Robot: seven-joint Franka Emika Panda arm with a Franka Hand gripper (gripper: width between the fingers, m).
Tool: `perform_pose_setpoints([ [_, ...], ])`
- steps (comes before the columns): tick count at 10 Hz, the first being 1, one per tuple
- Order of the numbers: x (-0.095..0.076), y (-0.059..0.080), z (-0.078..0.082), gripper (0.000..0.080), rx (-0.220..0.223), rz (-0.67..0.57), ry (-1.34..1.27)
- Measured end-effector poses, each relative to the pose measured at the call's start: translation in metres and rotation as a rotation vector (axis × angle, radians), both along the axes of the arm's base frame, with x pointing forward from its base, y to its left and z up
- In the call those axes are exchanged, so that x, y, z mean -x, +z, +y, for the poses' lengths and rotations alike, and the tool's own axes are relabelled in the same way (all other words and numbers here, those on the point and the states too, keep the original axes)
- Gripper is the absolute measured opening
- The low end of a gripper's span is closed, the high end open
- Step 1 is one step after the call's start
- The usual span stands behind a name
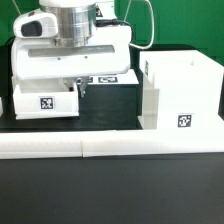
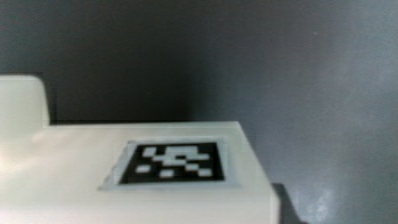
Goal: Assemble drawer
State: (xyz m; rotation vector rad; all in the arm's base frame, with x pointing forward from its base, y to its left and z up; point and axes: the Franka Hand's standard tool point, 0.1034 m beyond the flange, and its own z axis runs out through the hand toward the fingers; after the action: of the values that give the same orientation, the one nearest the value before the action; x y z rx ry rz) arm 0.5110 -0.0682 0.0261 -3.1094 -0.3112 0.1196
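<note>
The drawer's large hollow white case (image 1: 180, 92) stands on the black table on the exterior view's right, open side up, with a tag on its front. A white drawer tray (image 1: 42, 98) with a tag on its front sits on the exterior view's left. My gripper (image 1: 78, 88) hangs low at that tray's right end, right by its edge. Its fingers are small and dark there, and they are nearly closed, most likely on the tray's edge. The wrist view shows a white tagged part (image 2: 175, 163) close below, with no fingers in sight.
The marker board (image 1: 106, 78) lies flat between the tray and the case. Long low white border bars (image 1: 110, 148) run along the front of the table. The arm's white hand (image 1: 70, 30) covers the back left.
</note>
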Motion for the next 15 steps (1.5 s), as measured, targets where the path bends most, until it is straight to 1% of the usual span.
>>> perform_pose_setpoints([
  [2,-0.002,-0.001,0.005,0.0041,-0.001,-0.002,0.188],
  [5,-0.013,0.003,0.013,0.0041,-0.031,0.002,0.482],
  [6,-0.016,0.004,0.017,0.0042,-0.037,0.0,0.545],
  [10,-0.016,0.003,0.012,0.0042,-0.046,0.003,0.764],
  [11,-0.016,0.003,0.01,0.0042,-0.046,0.007,0.856],
  [13,-0.019,0.003,0.017,0.0042,-0.045,0.007,0.973],
  [14,-0.02,0.003,0.018,0.0042,-0.05,0.012,1.063],
  [15,-0.02,0.002,0.017,0.0042,-0.053,0.013,1.087],
])
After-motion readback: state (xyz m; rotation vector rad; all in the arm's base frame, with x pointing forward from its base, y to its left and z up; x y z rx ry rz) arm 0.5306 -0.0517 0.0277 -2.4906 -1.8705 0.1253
